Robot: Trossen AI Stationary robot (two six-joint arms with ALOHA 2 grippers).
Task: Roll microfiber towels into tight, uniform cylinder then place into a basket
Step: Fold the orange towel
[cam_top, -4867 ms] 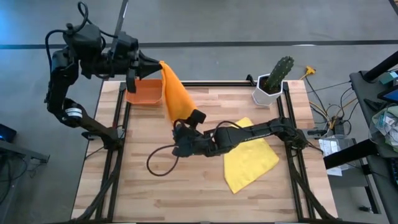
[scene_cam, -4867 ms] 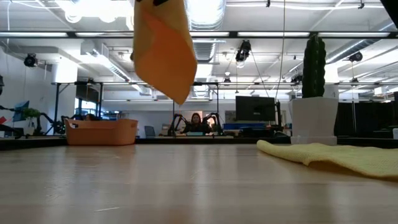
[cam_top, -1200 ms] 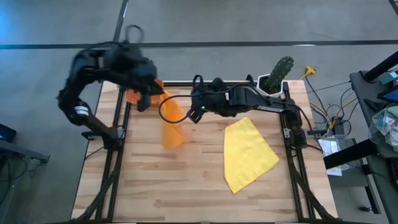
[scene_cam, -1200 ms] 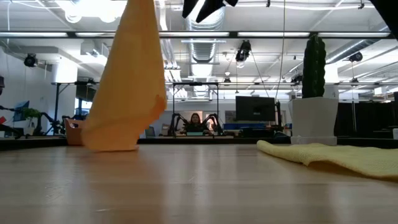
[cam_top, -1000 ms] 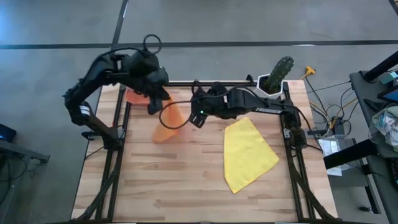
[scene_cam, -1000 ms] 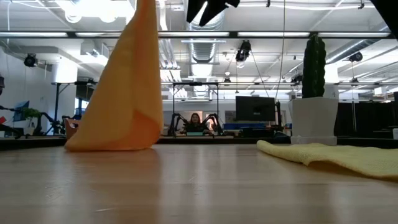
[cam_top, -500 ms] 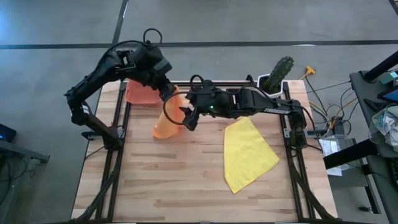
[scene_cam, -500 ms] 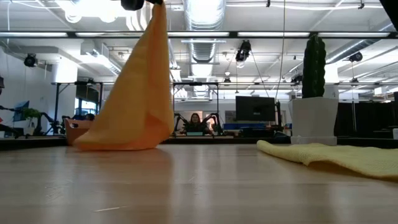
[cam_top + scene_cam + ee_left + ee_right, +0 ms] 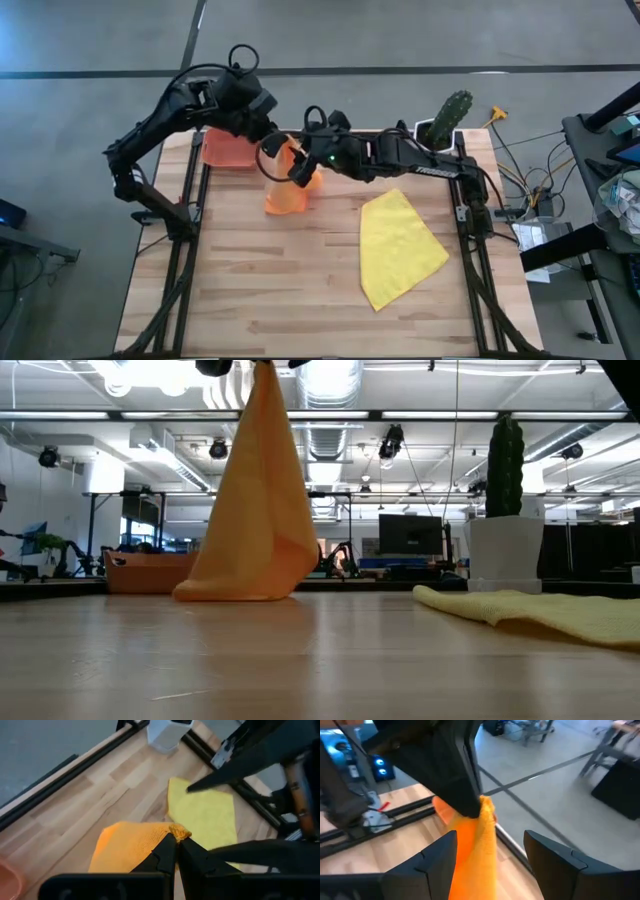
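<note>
While pinched shut, left gripper (image 9: 174, 841): clamps one corner of the orange towel (image 9: 284, 190), arm reaching over the table's far left.
Right gripper (image 9: 490, 850): fingers spread, straddling the hanging cloth just under that corner; arm stretched leftward across the table's rear.
Low view: towel's bottom folds rest on the table (image 9: 330, 650).
High view: basket (image 9: 228, 152) just left of the towel, by the far-left corner.
Yellow towel (image 9: 400, 246): flat, well apart, right of centre.

Light wooden table (image 9: 300, 290); yellow towel (image 9: 400, 248) flat at right; orange towel's (image 9: 284, 196) lower edge touching. Red-orange basket (image 9: 229, 150) far left corner; white cactus pot (image 9: 432, 146) far right.
</note>
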